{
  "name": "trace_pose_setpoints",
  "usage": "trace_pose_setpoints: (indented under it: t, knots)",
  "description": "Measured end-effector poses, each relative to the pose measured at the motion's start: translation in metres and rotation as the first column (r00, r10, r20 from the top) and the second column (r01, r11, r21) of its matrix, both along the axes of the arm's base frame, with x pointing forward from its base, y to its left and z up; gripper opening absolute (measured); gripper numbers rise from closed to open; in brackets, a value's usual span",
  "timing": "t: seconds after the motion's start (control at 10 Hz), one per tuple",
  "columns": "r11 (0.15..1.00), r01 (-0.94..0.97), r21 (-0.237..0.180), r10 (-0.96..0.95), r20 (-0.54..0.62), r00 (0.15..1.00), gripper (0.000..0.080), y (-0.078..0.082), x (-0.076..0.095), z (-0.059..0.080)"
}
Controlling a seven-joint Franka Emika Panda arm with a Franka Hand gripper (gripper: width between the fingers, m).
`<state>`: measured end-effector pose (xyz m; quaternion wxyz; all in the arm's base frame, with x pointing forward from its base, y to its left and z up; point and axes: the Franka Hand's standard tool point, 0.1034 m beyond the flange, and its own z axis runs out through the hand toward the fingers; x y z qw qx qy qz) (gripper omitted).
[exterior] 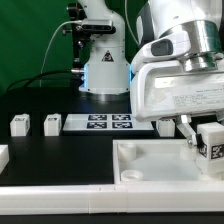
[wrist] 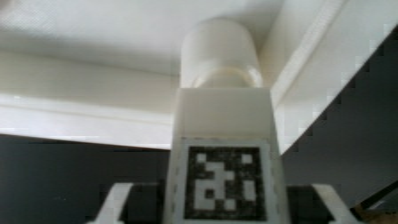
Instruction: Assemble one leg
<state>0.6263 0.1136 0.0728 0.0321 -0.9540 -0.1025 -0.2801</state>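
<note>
My gripper (exterior: pixel 204 141) is shut on a leg (exterior: pixel 213 139), a small white block with a black-and-white tag. I hold it over the right part of the large white panel (exterior: pixel 150 172) at the exterior view's right. In the wrist view the leg (wrist: pixel 222 110) stands between my two fingers (wrist: pixel 128 203), tag facing the camera, its far end at the panel's corner (wrist: pixel 107 70). I cannot tell whether the leg touches the panel. Two more legs (exterior: pixel 18 124) (exterior: pixel 51 123) stand on the black table at the exterior view's left.
The marker board (exterior: pixel 100 122) lies flat behind the panel, in the middle. A white part (exterior: pixel 3 155) shows at the exterior view's far left edge. The arm's white base (exterior: pixel 105 65) stands at the back, in front of a green backdrop, with cables to its left.
</note>
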Motion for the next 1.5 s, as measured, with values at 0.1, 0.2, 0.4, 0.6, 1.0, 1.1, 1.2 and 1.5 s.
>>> trace_pose_setpoints:
  t: [0.1, 0.2, 0.4, 0.6, 1.0, 1.1, 1.2, 1.5]
  knots:
    - [1.000, 0.001, 0.001, -0.001, 0.013, 1.000, 0.0294, 0.0005, 0.0002, 0.0001]
    - [1.000, 0.001, 0.001, -0.001, 0.019, 1.000, 0.0294, 0.0008, 0.0005, 0.0002]
    - [1.000, 0.000, 0.002, 0.000, 0.020, 1.000, 0.0294, 0.0015, 0.0006, 0.0004]
    - [1.000, 0.001, 0.003, -0.001, 0.020, 1.000, 0.0294, 0.0026, 0.0007, 0.0007]
    - [1.000, 0.004, 0.003, -0.004, 0.020, 1.000, 0.0624, 0.0006, 0.0007, 0.0004]
    - [1.000, 0.006, 0.003, -0.006, 0.020, 1.000, 0.0642, -0.0002, 0.0008, 0.0005]
    - [1.000, 0.009, 0.003, -0.009, 0.027, 1.000, 0.0642, -0.0011, 0.0007, 0.0015]
    - [1.000, 0.017, 0.003, -0.017, 0.031, 0.999, 0.0649, -0.0066, -0.0008, 0.0075]
